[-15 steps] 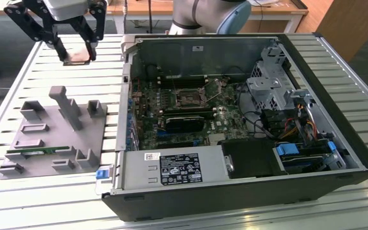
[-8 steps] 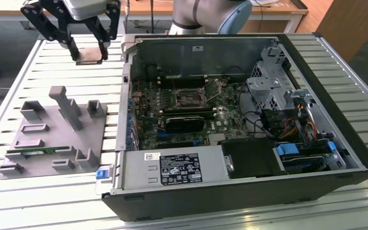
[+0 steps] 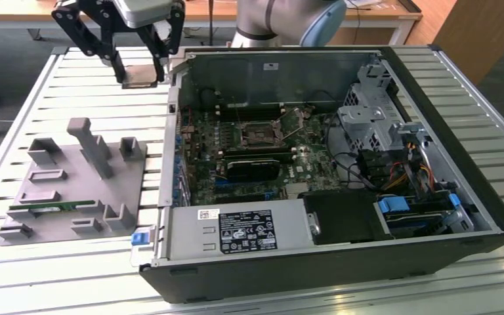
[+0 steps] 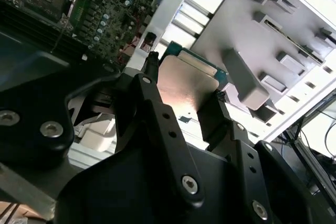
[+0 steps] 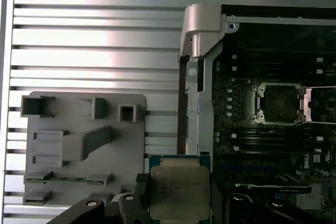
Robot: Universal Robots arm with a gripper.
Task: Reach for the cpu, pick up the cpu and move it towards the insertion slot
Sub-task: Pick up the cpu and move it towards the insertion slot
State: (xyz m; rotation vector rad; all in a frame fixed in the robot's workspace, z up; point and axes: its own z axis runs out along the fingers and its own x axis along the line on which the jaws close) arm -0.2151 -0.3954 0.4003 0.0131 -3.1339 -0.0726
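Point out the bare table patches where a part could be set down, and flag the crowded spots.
Free: the slatted table between the grey tray and its far edge, below the gripper holding the cpu; also the strip in front of the tray. Crowded: inside the computer case, around the insertion slot, with boards and cables.

The claw [image 3: 140, 69] hangs raised from the arm, black fingers [image 4: 157, 108] apparently clamped on the cpu [image 5: 179, 192]

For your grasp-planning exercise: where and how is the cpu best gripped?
By two opposite thin edges, coming square onto its flat face: the cpu is a thin square plate, and the claw holds it that way, fingers on either edge.
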